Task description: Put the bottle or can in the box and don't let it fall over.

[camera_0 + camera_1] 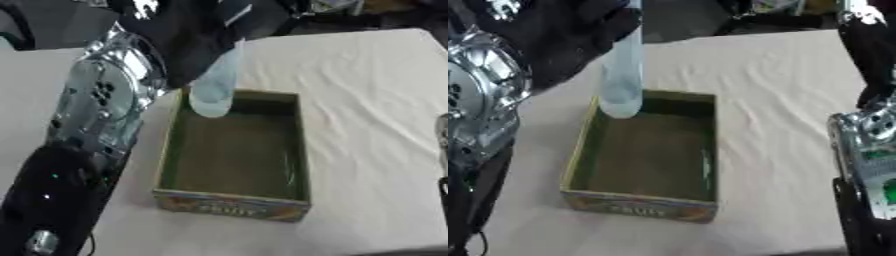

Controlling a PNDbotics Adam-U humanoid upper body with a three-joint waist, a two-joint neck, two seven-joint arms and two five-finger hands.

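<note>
One step of the task looked half done in the left eye view: the clear bottle (214,82) hung nearly upright from the left hand (188,37), its base over the far left corner of the box (232,197), not yet set on the floor of it. Lowering and letting go were left, by my judgement. The left arm reached in from the near left, silver forearm rising to the dark hand, whose fingers were wrapped round the bottle's upper part. From the right eye view, the bottle's base sat at about the height of the far rim, and the right hand was at the right edge.
</note>
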